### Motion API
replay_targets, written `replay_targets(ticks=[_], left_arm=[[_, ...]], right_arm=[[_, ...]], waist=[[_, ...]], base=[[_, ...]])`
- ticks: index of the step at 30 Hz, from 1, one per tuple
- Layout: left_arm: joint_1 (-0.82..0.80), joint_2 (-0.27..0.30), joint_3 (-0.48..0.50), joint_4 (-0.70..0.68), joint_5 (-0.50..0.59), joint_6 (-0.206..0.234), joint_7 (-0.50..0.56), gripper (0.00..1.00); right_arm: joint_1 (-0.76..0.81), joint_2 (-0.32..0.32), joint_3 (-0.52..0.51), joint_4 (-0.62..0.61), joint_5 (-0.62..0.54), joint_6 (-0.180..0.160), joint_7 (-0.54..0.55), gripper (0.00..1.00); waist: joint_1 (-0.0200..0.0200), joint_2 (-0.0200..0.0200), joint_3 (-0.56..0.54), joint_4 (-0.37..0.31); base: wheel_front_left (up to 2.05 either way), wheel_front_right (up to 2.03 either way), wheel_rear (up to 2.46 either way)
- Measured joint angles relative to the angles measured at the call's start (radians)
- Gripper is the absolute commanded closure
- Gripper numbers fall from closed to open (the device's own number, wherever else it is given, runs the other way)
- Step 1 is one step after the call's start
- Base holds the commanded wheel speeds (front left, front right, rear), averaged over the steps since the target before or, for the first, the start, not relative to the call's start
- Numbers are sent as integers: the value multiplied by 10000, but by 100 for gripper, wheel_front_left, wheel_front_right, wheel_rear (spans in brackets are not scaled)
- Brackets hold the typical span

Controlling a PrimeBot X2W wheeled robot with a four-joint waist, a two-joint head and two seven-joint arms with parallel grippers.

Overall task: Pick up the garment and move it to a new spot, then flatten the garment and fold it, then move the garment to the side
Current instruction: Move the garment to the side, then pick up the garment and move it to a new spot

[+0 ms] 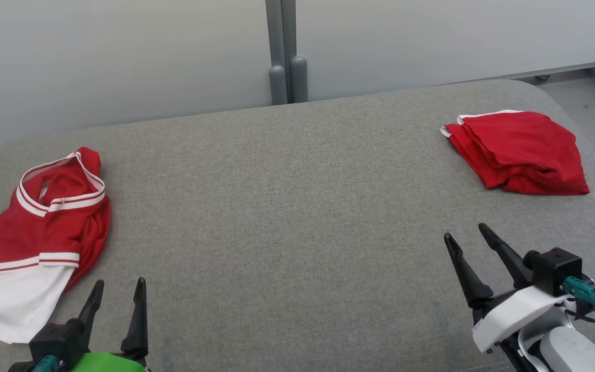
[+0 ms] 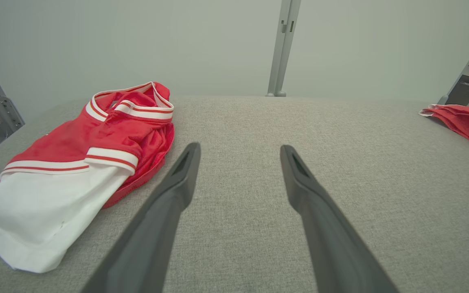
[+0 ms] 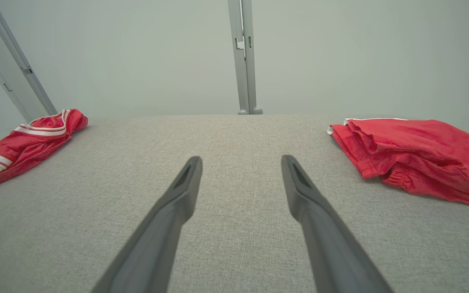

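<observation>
- Opening position: the red-and-white jersey (image 1: 44,227) lies crumpled at the left edge of the grey cloth-topped counter (image 1: 287,206). Its collar (image 1: 78,175) points toward the far wall and its white hem (image 1: 16,302) is nearest the robot.
- The left gripper (image 1: 120,283) hovers just beside that white hem, jaws spread wide, nothing between them.
- Over on the right, the right gripper (image 1: 466,232) has its jaws just as wide and empty above bare counter, short of a folded red garment (image 1: 522,152) near the far right corner.
- That folded one looks finished, so the jersey is my pick for this job.
- Handling: it looks like thin, shiny sports fabric, so probably light, limp and slippery. Expect it to sag and drape once lifted. Nothing fragile here.
- Where to grab: a doubled edge, I'd say. The striped collar band or the stitched sleeve cuff (image 1: 60,257) gives the jaws thicker material to bite.
- A pinch on a flat single layer may slide out, and the hem lies flat, so the jaws would need to press down and gather a fold.
- Risk: catching one layer only, so it comes up twisted and is harder to flatten.
</observation>
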Motion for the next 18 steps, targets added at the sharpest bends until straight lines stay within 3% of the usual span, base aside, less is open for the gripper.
replay_targets(ticks=[11, 18], left_arm=[[0, 0, 134, 132, -2, -4, -86, 0], [-1, 0, 199, 196, -8, -109, -163, 0]], right_arm=[[194, -382, -299, -10, -21, 721, 0, 0], [384, -395, -665, 31, -84, 788, 0, 0]], waist=[[0, 0, 81, -17], [0, 0, 131, -100]], base=[[0, 0, 0], [0, 0, 0]])
